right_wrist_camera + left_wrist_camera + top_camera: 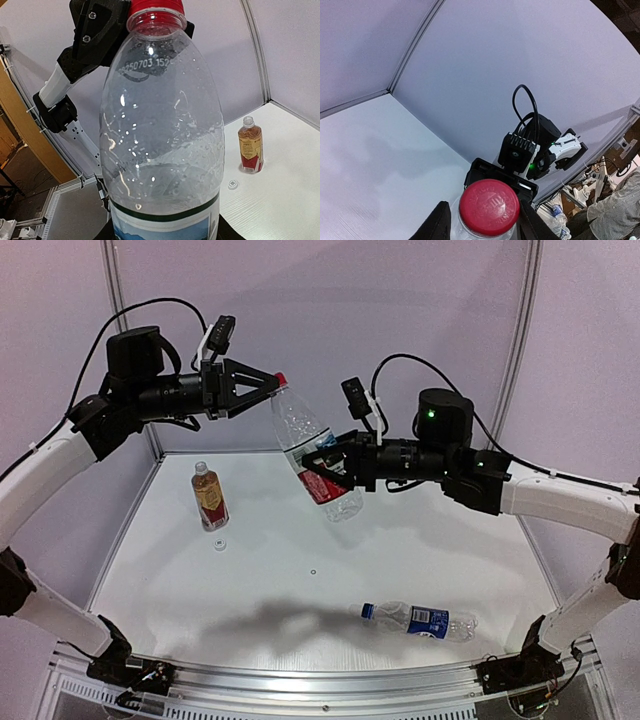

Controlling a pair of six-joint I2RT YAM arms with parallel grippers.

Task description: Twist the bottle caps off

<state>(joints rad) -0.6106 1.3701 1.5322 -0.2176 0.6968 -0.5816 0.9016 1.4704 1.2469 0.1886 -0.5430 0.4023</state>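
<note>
With the right gripper (318,468) clamping the tilted bottle (300,430) above the worktop (330,550) near its far edge, the left gripper (271,384), flanking the red cap (489,207) with contact unclear, should pinch squarely before twisting.

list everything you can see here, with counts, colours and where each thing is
red-label bottle: 1, clear with red and white label, held tilted in the air above the table
red cap: 1, red, screwed on the red-label bottle
amber bottle: 1, amber with gold-red label, upright at the back left of the table, neck open
white cap: 1, white, loose on the table just in front of the amber bottle
blue-label bottle: 1, clear with blue label, on its side at the front right
blue cap: 1, blue, on the blue-label bottle
table: 1, white, under everything
left gripper: 1, black, fingers either side of the red cap, contact unclear
right gripper: 1, black, clamped on the red-label bottle at its label
</note>
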